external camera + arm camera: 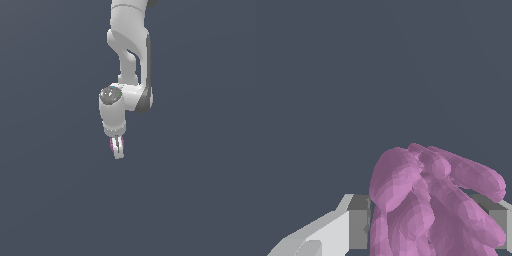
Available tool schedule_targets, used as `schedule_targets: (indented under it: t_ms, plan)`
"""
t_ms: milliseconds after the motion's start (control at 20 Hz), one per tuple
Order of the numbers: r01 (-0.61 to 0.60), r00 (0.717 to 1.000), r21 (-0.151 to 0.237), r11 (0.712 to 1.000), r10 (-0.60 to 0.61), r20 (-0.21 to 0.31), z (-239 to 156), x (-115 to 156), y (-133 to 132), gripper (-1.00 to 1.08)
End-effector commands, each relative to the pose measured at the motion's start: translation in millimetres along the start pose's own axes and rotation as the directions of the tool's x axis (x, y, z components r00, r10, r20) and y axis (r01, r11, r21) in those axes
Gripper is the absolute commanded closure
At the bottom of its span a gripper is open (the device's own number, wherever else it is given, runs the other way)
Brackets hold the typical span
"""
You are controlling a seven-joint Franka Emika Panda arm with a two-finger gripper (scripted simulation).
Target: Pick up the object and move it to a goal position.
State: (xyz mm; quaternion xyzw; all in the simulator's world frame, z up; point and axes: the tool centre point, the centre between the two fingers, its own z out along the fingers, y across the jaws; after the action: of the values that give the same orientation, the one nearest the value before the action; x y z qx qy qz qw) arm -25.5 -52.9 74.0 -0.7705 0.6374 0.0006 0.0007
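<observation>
Flat grey backdrop all round, no goal marker visible. Your hand (117,148) pinches the pink-purple clump (431,205) between its fingers (358,227), lobes bulging past the tips. Keep the squeeze steady, carry slowly; knobbly shapes likely twist loose.

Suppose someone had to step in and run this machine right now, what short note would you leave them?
Claw: shut on the pink-purple clump, one finger pressed against each side of it.
Clump: sits between the fingers, far smaller than the arm; in the exterior view only a sliver of pink shows at the fingertips.
Done: the grab.
Left: carry the clump to the goal. No goal marker appears in either view, so find it first.
</observation>
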Motion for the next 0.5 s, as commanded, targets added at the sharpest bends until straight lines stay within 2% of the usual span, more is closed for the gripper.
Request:
schedule_targets:
  t_ms: [0,450]
  plan:
    - [-0.001,1.0,0.001,1.0,0.001,0.0,-9.2,10.0,16.4,1.08]
    - [-0.001,1.0,0.001,1.0,0.001,0.001,-42.2,46.4,74.8,1.08]
